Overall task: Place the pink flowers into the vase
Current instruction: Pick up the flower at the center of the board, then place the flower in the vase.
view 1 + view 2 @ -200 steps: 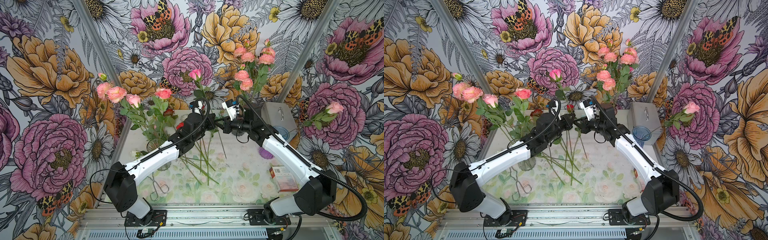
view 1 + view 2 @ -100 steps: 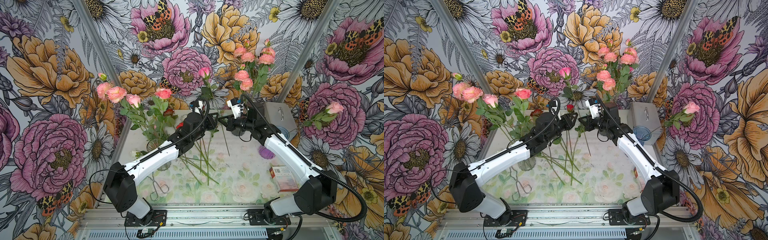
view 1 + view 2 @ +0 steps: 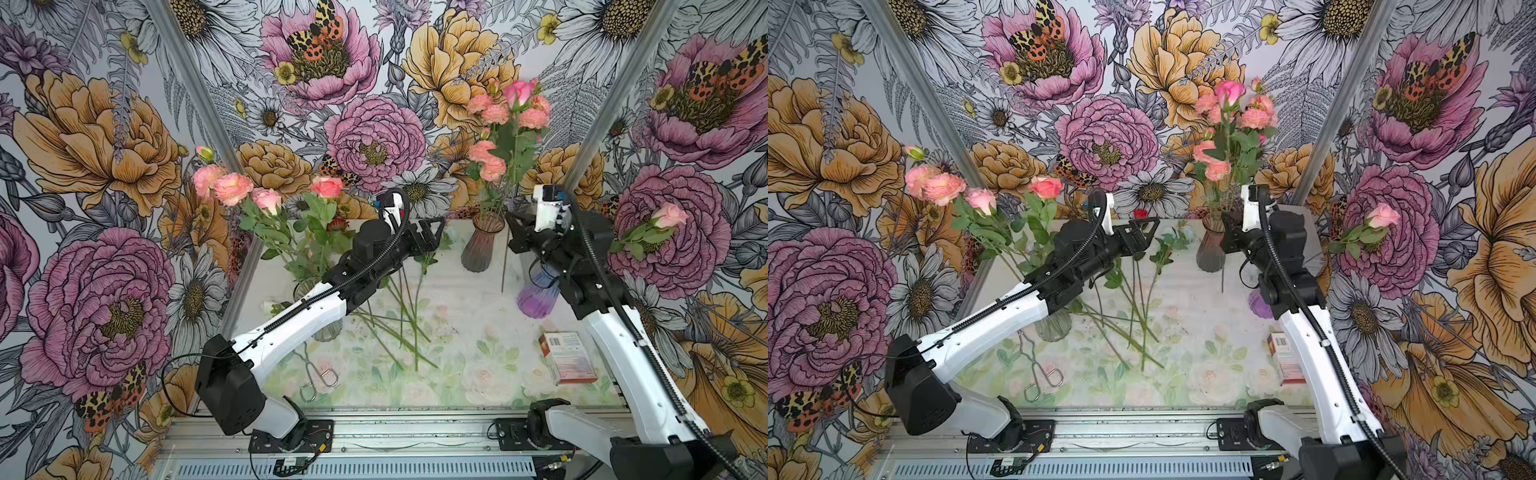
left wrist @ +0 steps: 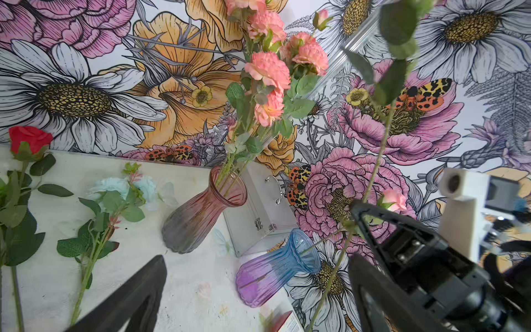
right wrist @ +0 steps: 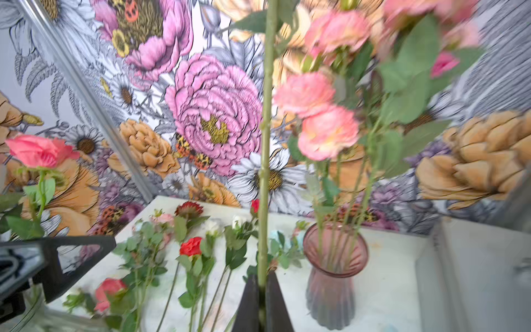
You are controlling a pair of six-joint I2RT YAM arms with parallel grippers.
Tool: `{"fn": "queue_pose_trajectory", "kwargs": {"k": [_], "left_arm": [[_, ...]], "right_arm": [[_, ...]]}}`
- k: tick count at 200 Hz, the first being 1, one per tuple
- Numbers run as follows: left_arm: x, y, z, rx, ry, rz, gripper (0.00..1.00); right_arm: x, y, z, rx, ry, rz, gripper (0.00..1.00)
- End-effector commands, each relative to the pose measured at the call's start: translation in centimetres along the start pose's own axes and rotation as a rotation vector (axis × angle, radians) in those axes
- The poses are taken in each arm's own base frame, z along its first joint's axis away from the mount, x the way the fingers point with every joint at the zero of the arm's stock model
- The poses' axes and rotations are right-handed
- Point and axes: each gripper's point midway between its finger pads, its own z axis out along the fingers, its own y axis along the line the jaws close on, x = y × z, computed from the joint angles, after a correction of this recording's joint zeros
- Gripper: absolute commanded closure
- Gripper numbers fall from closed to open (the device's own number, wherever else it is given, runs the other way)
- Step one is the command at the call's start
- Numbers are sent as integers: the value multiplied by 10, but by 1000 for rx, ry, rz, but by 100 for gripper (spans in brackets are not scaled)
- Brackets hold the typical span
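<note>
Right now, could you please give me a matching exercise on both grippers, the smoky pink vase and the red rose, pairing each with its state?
Things:
1. left gripper
2. right gripper
3. smoky pink vase
4. red rose

States:
A. lying on the table
B. shut on the stem of a pink rose
C. open, holding nothing
D. holding salmon blooms

Pairs: 1-C, 2-B, 3-D, 4-A.

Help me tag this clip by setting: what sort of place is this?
Probably a lab robot cell staged for flower arranging, not a shop: two arms bolted to a metal rail, flower-print walls boxing in a table with vases and pink flowers.
</note>
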Motion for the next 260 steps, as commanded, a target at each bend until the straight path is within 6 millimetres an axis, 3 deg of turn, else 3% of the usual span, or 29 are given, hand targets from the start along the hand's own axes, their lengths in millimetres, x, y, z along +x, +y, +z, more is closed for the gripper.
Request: {"fn": "queue_pose_trajectory", "kwargs": {"k": [1,59,110,158,200,260], "left_arm": [[-1,-25,4,112,32,41,1],[34,-65,11,302,243,183,2],[50,-59,8,275,300,282,1],[55,-51,15,260,308,309,1],[59,-48,20,272,326,305,2],[56,-38,17,254,322,291,1]], "right_arm": [[-26,-43,-19,207,-90,-59,100],[-58,-107,-50,426,-256,-74,100],[-65,-131,-39,467,-313,-121,100],[-44,-148,-30,513,-300,-181,100],[-5,-170,-29,578,-274,-156,100],[28,-188,-40,675,-274,-90,100]]}}
